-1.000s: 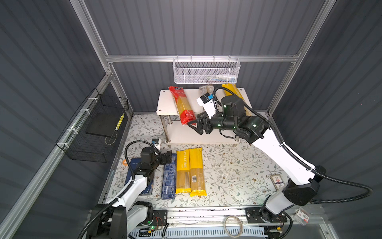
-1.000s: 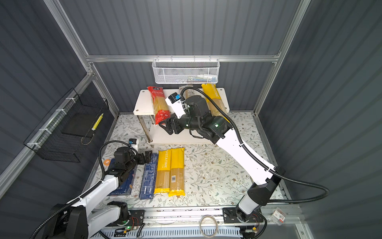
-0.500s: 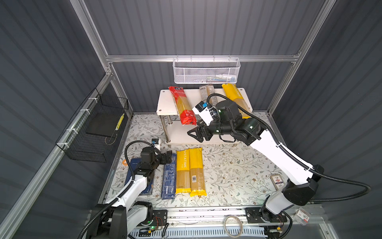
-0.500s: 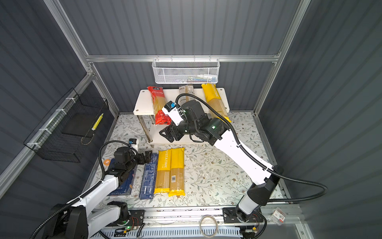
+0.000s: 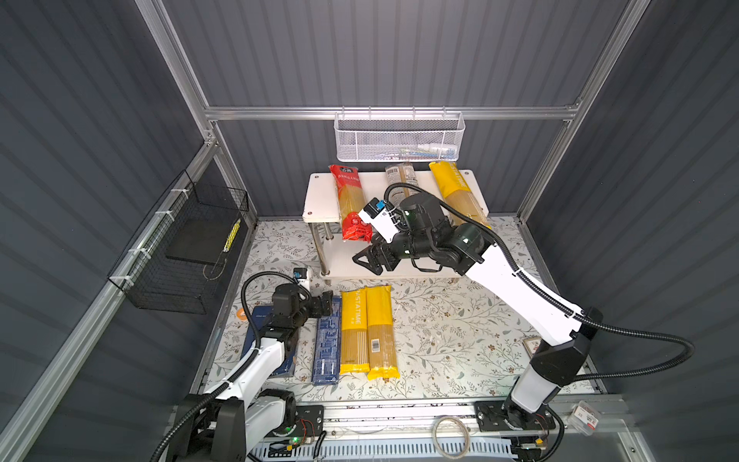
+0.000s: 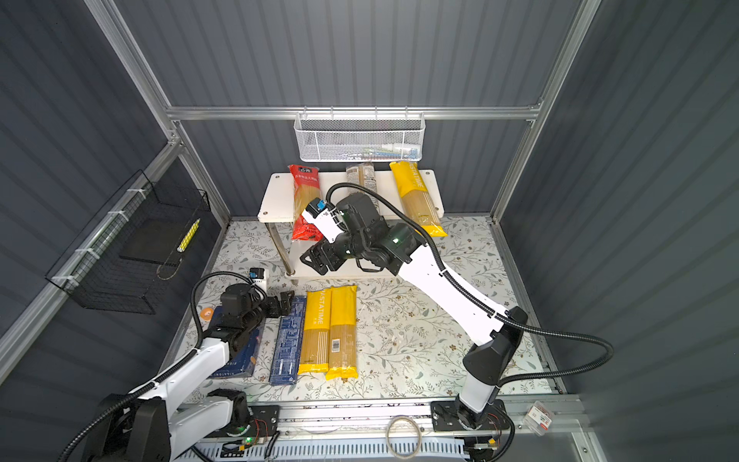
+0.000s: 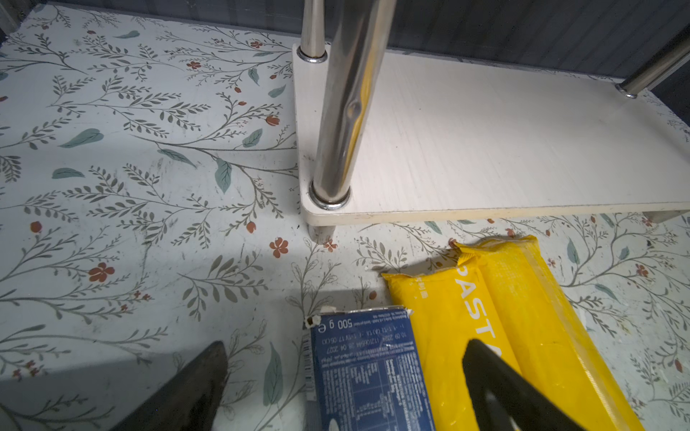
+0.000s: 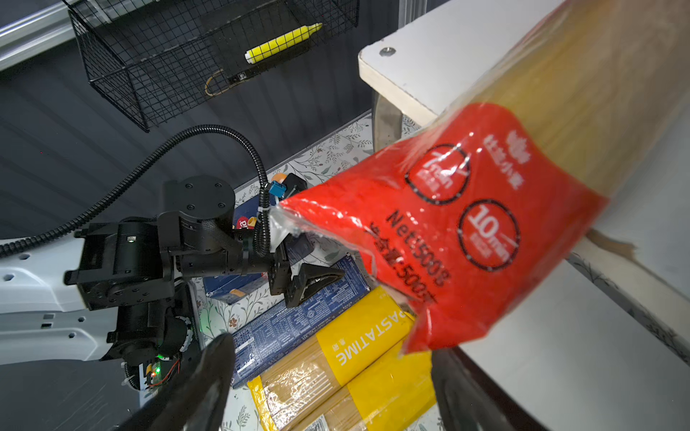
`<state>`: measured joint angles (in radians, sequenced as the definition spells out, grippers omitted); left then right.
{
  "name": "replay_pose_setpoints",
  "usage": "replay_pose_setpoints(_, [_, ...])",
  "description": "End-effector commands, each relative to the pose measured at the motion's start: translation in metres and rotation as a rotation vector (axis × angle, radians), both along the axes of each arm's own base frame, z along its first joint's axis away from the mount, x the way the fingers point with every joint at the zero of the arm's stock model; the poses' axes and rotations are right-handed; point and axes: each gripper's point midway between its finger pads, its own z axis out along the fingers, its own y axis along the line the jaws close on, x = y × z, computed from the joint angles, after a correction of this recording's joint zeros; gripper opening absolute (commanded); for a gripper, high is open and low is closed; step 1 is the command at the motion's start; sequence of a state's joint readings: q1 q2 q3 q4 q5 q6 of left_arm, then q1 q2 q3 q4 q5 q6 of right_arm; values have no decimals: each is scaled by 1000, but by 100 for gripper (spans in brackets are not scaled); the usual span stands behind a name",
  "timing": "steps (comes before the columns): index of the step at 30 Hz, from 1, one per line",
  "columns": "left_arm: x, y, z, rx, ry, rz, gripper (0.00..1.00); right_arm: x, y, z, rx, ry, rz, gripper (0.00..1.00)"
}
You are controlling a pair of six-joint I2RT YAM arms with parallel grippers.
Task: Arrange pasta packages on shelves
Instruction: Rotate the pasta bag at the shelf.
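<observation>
The shelves have a top board (image 5: 320, 196) and a lower board (image 5: 344, 264). On the top board lie a red pack (image 5: 352, 204) overhanging the front edge, a clear pack (image 5: 400, 180) and a yellow bag (image 5: 456, 192). On the floor lie two yellow bags (image 5: 354, 332) (image 5: 380, 332), a narrow dark-blue box (image 5: 327, 348) and a wider blue box (image 5: 260, 320) under the left arm. My right gripper (image 5: 370, 260) (image 8: 332, 358) hangs open and empty over the lower board, just below the red pack's (image 8: 448, 231) end. My left gripper (image 5: 326, 302) (image 7: 347, 347) stands open over the narrow box's (image 7: 366, 365) far end.
A white mesh basket (image 5: 400, 140) hangs on the back wall above the shelves. A black wire basket (image 5: 184, 248) hangs on the left wall. Chrome legs (image 7: 343, 112) stand at the lower board's corners. The floral mat (image 5: 460, 332) lies under the floor packs.
My right gripper has drawn back from the red pack's end, down and forward over the lower board. The red pack stays on the top board. The left arm has not moved.
</observation>
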<state>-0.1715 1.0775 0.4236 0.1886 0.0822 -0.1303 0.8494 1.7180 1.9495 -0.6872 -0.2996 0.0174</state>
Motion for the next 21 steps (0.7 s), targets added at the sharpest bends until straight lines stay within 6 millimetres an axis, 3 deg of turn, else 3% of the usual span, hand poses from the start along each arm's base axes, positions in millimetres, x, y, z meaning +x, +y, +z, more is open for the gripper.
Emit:
replay_pose_setpoints(1, [4,-5,15,3,-46,-28,99,-10,11,15,36,-32,52,83])
replay_pose_setpoints(4, [4,-5,14,3,-46,-28,99,-17,20,20,68,-19,103,83])
replay_pose_setpoints(11, [4,-6,14,4,-45,-29,99,-11,30,18,79,-9,104,84])
replay_pose_setpoints(21, [4,-5,14,4,-45,-24,99,-70,8,-4,17,104,275,85])
